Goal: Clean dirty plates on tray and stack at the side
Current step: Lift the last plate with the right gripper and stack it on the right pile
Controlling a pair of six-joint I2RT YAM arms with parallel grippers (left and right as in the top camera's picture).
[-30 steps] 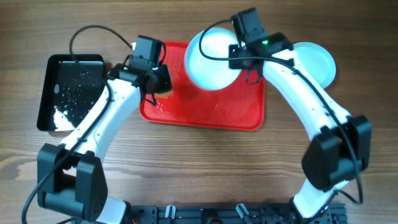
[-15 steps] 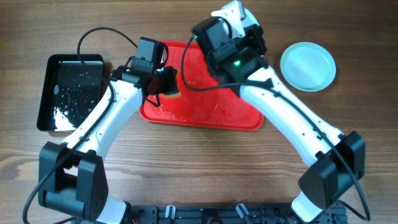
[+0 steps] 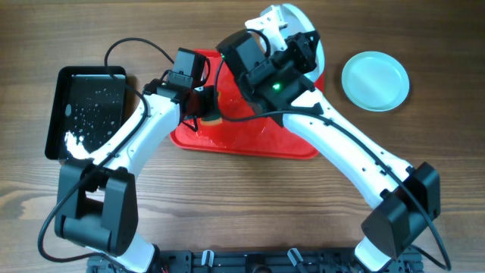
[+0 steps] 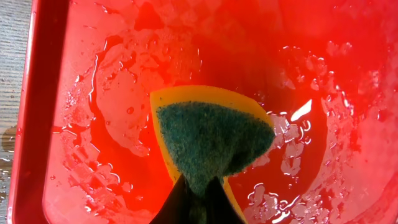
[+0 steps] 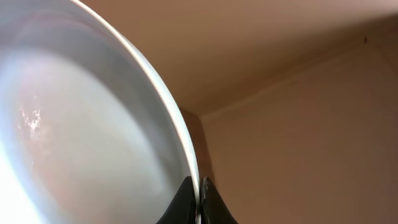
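Gripping 1 tilted plate (image 5: pixel 81 130), the right hand (image 5: pixel 200 190) hovers; left hand (image 4: pixel 198 194) pinches a sponge (image 4: pixel 211 134), perhaps touching the tray (image 4: pixel 38 112).

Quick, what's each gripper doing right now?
Left gripper: closed on the sponge.
Right gripper: closed on the rim of a plate.

Wet red tray (image 3: pixel 295 144) lies flat at mid-frame. One pale-blue plate (image 5: pixel 74 124) is raised, tilted on edge over the tray's upper right corner. A second plate (image 3: pixel 375 80) lies flat at upper right, off the tray.
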